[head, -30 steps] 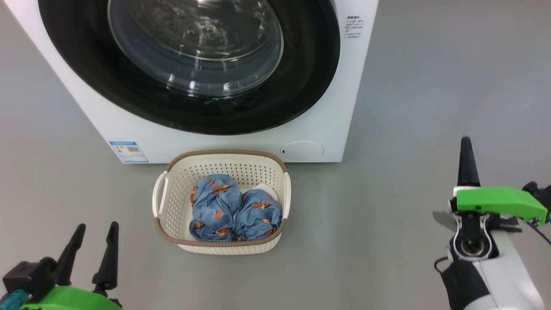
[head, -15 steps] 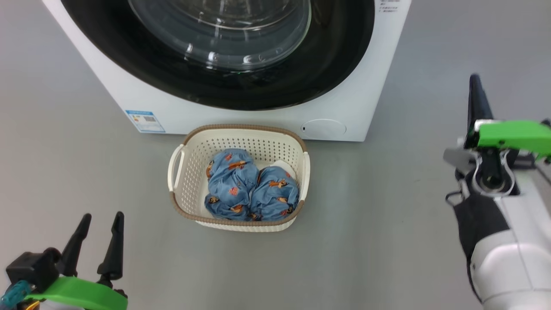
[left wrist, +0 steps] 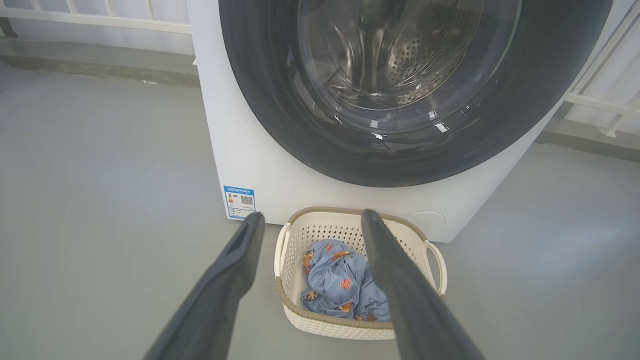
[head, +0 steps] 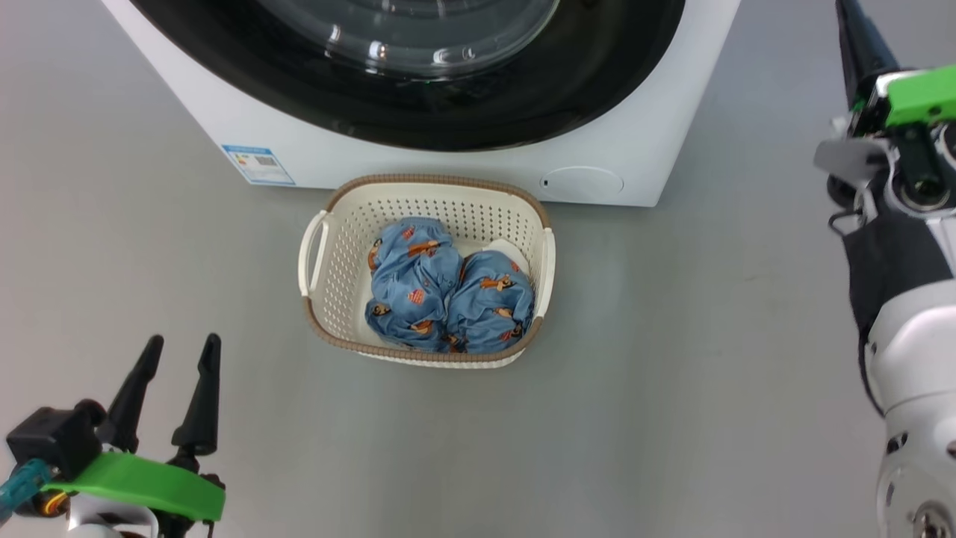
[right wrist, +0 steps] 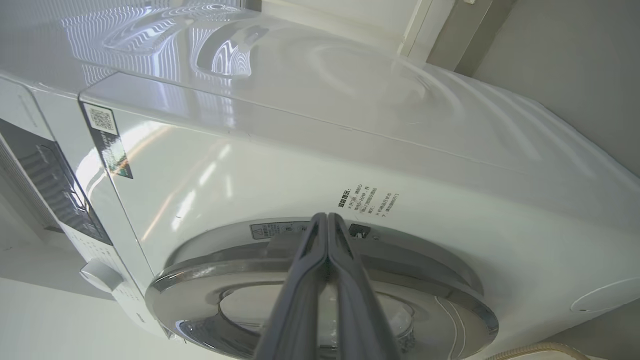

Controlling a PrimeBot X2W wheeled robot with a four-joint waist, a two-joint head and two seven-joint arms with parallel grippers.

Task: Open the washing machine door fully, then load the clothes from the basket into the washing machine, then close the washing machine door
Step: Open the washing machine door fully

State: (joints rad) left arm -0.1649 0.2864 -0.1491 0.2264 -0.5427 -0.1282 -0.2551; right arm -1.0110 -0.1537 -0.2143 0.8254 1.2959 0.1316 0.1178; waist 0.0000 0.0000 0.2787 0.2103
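The washing machine [head: 448, 161] stands at the top of the head view, and its door [head: 612, 82] stands slightly ajar. Before it on the floor sits the basket [head: 336, 246] with two bundles of blue clothes [head: 448, 295]. My left gripper [head: 182, 340] is open at the lower left, well short of the basket. The left wrist view looks between this gripper's open fingers [left wrist: 312, 215] at the basket [left wrist: 295, 310], clothes [left wrist: 335, 285] and door [left wrist: 280, 125]. My right gripper [head: 859, 37] is shut and empty at the upper right. In the right wrist view its joined fingers [right wrist: 327, 216] point at the door's rim [right wrist: 450, 290] near a small dark latch [right wrist: 359, 230].
A blue label [head: 258, 164] and a round flap [head: 581, 183] mark the machine's lower front. Grey floor surrounds the basket. A white railing [left wrist: 100, 20] runs behind the machine. A control knob [right wrist: 100, 274] shows on the machine's panel.
The head camera has shifted, so machine and basket sit higher and further right. My right gripper has risen and reached forward toward the machine's right side. My left gripper has held still.
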